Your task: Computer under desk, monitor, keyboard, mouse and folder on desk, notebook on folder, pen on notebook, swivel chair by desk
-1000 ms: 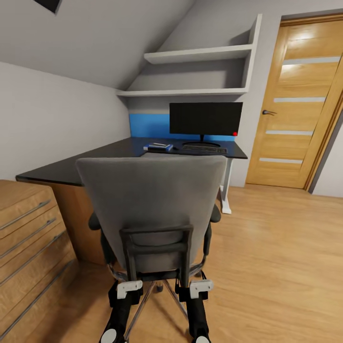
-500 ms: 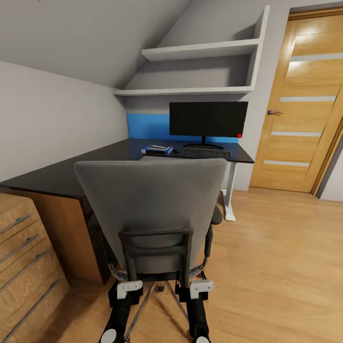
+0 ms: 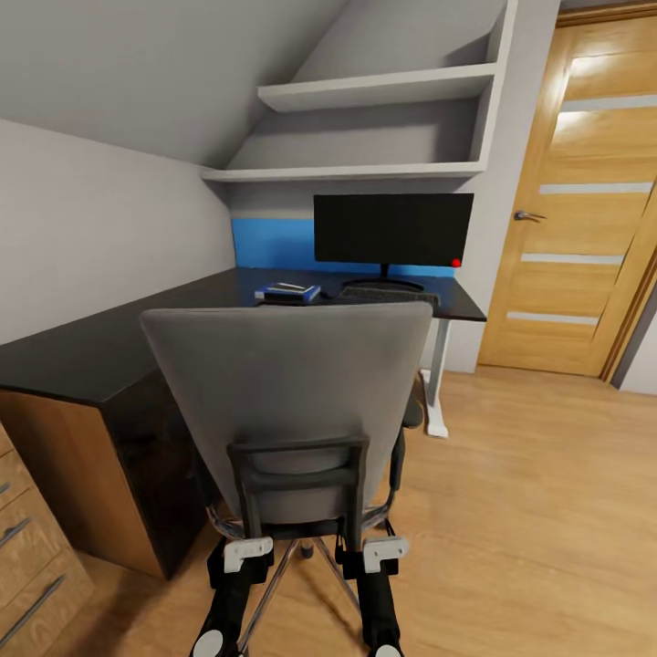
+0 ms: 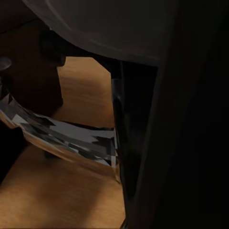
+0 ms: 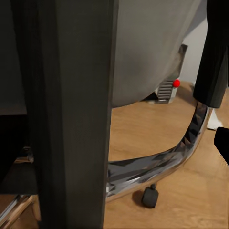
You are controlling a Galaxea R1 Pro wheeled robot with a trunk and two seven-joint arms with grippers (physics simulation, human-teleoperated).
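The swivel chair (image 3: pixel 287 383) stands right in front of me, its grey back toward me. My left gripper (image 3: pixel 241 549) and right gripper (image 3: pixel 372 549) are shut on the dark uprights of its back frame. Beyond it lies the black desk (image 3: pixel 100 342). On the desk's far end stand the monitor (image 3: pixel 393 228) and the keyboard (image 3: pixel 391 295). Beside them lies the blue folder (image 3: pixel 287 295) with the notebook (image 3: pixel 292 286) on top. Pen and mouse are too small to make out. Under the desk the computer (image 5: pixel 167 89) shows its red light.
An oak door (image 3: pixel 584 210) is at the right, white wall shelves (image 3: pixel 365 91) above the desk. Oak drawers (image 3: pixel 27 557) stand at the lower left. The desk's white leg (image 3: pixel 436 365) stands right of the chair. Open wood floor (image 3: pixel 529 511) stretches to the right.
The view has moved forward and turned: the desk looms nearer and the oak drawers slide off to the left. The chair keeps its place before me, carried along in both grippers.
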